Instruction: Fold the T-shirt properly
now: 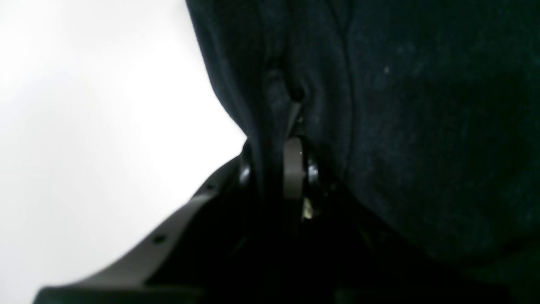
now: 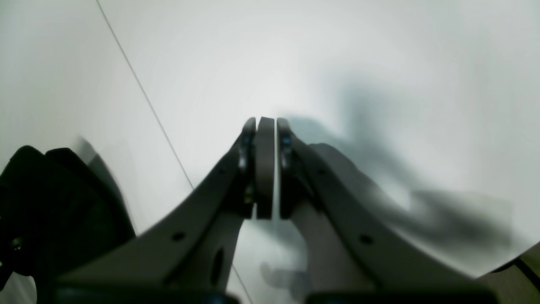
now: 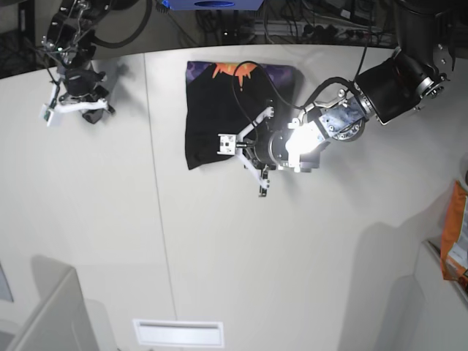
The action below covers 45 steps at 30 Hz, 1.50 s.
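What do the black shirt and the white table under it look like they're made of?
The T-shirt looks like soft knit cloth, probably cotton: matte, faintly linty, creased where the left end effector pinches it. The table looks like smooth white laminate or painted board, slightly glossy, with a thin seam.

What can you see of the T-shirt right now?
The T-shirt is black soft cloth, partly folded into a rough rectangle on the white table, an orange and purple print showing along its far edge. The left hand is shut on a bunched fold at its near right side. The right hand is well clear.
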### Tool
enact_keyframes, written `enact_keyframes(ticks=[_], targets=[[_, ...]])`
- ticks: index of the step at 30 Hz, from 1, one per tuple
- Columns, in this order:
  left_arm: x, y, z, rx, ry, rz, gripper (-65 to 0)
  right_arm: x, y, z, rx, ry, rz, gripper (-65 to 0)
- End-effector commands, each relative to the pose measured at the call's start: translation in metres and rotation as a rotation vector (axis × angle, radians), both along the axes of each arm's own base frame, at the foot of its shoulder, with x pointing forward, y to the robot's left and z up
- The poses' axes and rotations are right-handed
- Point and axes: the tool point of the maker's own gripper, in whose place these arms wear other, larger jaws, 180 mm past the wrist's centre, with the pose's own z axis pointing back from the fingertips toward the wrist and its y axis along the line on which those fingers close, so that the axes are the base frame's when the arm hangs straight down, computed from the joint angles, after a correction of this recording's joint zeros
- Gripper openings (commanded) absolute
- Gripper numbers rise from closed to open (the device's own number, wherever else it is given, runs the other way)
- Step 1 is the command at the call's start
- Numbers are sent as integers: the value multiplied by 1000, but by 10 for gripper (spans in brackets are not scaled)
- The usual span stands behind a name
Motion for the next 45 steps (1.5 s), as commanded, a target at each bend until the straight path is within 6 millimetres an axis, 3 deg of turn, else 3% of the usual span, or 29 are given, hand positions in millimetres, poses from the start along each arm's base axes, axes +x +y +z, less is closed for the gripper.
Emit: enact_keyframes(ticks=[1, 11, 18, 21, 23, 29, 31, 34, 37, 41, 45], targets=[[8, 1, 8, -5, -18, 0, -650, 4, -4, 7, -16, -30, -5, -650], [22, 2, 18, -6, -55, 3, -650, 3, 2, 5, 2, -31, -13, -650], [36, -3, 32, -18, -93, -4, -217, 3, 4, 5, 9, -28, -15, -650], [41, -5, 38, -27, -104, -3, -105, 3, 5, 4, 11, -26, -12, -650], [49, -6, 48, -43, -127, 6, -76, 2, 6, 4, 11, -24, -9, -650], [75, 1, 103, -227, -220, 165, -81, 3, 4, 5, -1, -25, -4, -650], [76, 9, 121, -294, -253, 226, -114, 3, 2, 5, -6, -26, -5, -650], [75, 23, 135, -353, -281, 298, -309, -2, -4, 6, -43, -13, 26, -650], [71, 43, 136, -371, -291, 367, -632, 2, -2, 12, -108, -24, 99, -650], [63, 64, 131, -396, -277, 448, -650, -4, -4, 19, -214, -47, 164, -650], [33, 72, 135, -581, -280, 482, -650, -16, -2, 17, -294, -45, 254, -650]])
